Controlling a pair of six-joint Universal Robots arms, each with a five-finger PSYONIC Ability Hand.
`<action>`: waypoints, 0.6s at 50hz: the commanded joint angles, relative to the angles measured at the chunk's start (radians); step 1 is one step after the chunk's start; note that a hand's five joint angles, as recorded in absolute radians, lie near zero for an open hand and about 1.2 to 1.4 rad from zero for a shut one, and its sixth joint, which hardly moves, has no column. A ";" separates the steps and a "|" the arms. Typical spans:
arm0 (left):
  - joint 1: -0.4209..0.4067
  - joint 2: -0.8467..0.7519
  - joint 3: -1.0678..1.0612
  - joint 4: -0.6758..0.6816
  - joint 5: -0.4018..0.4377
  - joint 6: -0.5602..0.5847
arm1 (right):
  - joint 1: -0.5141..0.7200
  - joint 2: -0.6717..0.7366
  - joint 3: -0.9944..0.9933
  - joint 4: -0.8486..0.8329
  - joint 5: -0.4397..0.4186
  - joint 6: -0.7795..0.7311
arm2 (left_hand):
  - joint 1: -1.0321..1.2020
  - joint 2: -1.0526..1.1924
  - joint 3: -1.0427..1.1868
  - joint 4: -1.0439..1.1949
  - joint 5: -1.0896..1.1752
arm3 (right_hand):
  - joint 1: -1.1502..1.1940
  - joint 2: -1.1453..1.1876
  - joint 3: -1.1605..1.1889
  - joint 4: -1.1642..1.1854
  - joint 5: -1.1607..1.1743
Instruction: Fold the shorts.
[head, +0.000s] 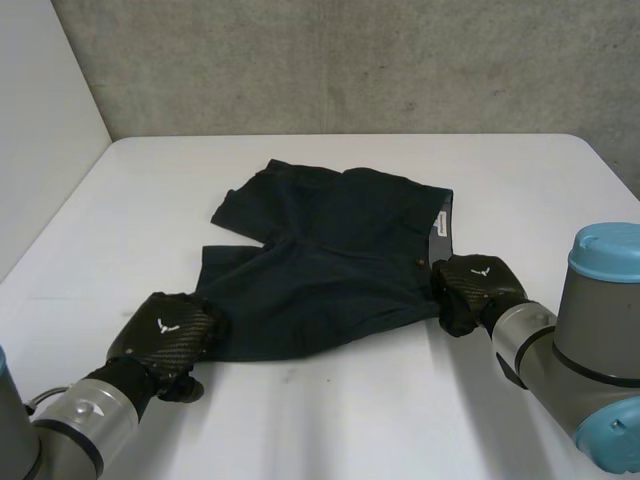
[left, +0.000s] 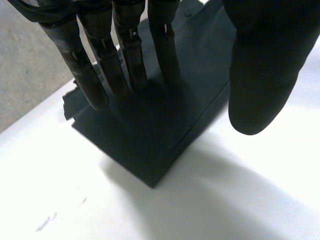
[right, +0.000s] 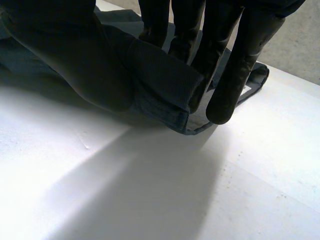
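Observation:
Dark navy shorts (head: 330, 250) lie spread on the white table (head: 350, 420), waistband to the right and legs to the left. My left hand (head: 165, 330) is at the near leg's hem corner. In the left wrist view its fingers (left: 125, 55) reach out straight over that corner of the shorts (left: 150, 145), with the thumb (left: 265, 65) held apart over bare table. My right hand (head: 475, 290) is at the near end of the waistband. In the right wrist view its thumb (right: 65, 55) and fingers (right: 235, 75) pinch a raised fold of the waistband (right: 160, 75).
A grey concrete wall (head: 350, 60) runs behind the table's far edge, and a pale panel (head: 40, 120) stands along the left side. White tabletop stretches in front of the shorts, between my two arms.

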 joint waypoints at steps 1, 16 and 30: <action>0.029 -0.100 0.041 0.047 -0.002 0.009 | -0.007 0.000 0.001 -0.002 -0.003 -0.004 | 0.036 0.039 0.042 0.041 0.043 | 0.432 0.220 0.204 0.207 0.243; 0.054 -0.261 0.145 0.084 -0.005 0.020 | -0.007 0.002 0.001 -0.002 -0.013 -0.004 | 0.053 0.057 0.059 0.059 0.061 | 0.432 0.220 0.204 0.207 0.243; 0.055 -0.347 0.213 0.087 -0.006 0.040 | -0.001 0.014 0.001 -0.005 -0.009 -0.012 | 0.100 0.104 0.106 0.106 0.108 | 0.432 0.220 0.204 0.207 0.243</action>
